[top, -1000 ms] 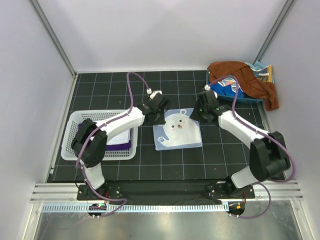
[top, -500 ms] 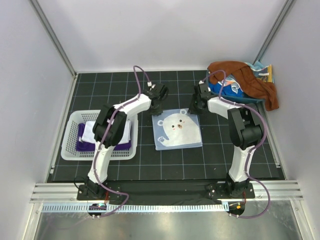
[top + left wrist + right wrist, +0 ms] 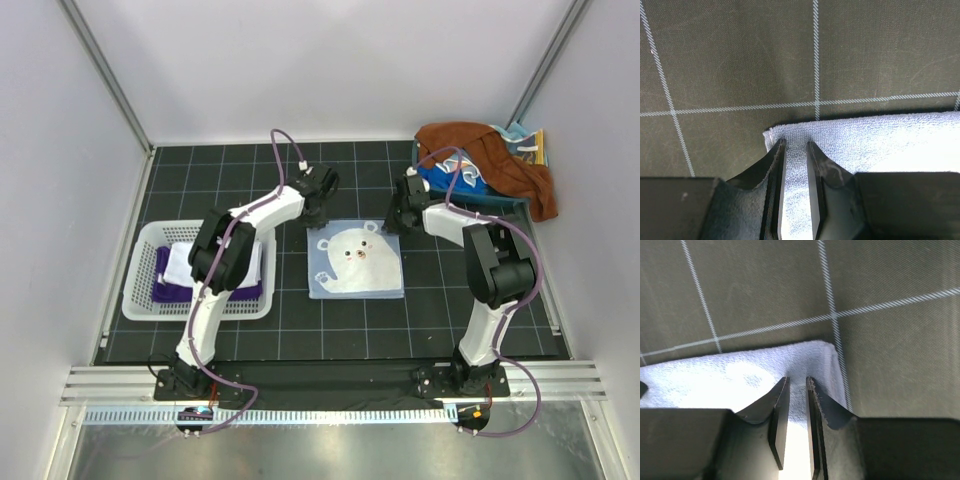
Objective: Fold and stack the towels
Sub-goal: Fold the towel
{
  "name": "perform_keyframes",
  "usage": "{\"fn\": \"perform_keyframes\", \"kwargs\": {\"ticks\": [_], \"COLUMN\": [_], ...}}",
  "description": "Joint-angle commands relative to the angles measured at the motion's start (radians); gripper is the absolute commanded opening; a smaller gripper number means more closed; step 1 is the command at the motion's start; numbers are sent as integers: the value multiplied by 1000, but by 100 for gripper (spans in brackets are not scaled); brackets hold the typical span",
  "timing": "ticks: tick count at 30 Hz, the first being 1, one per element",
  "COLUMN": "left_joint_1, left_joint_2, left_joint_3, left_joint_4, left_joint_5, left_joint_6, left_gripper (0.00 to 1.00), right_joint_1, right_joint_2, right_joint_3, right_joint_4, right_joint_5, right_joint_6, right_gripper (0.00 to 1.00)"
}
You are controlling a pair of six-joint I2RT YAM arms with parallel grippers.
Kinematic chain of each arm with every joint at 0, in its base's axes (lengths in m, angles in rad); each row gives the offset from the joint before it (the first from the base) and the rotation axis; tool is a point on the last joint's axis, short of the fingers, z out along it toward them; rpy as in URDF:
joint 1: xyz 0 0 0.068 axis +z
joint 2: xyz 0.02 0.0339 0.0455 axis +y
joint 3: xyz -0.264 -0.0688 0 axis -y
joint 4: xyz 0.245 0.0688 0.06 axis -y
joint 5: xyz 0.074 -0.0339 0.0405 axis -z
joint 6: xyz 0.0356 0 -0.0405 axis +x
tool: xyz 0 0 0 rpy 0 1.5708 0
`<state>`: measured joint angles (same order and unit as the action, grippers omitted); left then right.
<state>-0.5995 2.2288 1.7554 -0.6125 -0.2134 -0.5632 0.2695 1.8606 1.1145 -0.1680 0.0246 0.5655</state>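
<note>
Both far corners of bear towel not yet pinched: I saw left gripper open around left one, right gripper around right one.

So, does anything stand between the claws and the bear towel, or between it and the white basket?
Nothing visible does. The left claw and the right claw sit on the two far corners of the bear towel, cloth between their fingers. Between the towel and the white basket lies only bare mat.

The black gridded bench carries 1 flat bear towel, 1 white basket left, 1 blue bin far right.
</note>
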Motion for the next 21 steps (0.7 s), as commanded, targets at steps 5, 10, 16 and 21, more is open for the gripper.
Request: {"fn": "perform_keyframes", "kwargs": {"ticks": [5, 10, 16, 21], "left_joint_1": [7, 9, 18, 24], "left_joint_2": [-32, -47, -66, -63], "left_joint_3": [73, 96, 105, 112], "left_joint_4": [-30, -56, -113, -132], "left_joint_5": [8, 3, -53, -44], "left_joint_6": [39, 59, 80, 115], "left_gripper": [29, 30, 33, 36], "right_joint_1": [-19, -27, -27, -29], "right_joint_2": [-52, -43, -25, -14], "right_joint_3": [99, 154, 174, 169], "right_joint_4": [-117, -137, -160, -157], "right_joint_5": [58, 58, 77, 81], "right_joint_6": [-38, -73, -137, -167], "right_gripper": [30, 32, 35, 39]}}
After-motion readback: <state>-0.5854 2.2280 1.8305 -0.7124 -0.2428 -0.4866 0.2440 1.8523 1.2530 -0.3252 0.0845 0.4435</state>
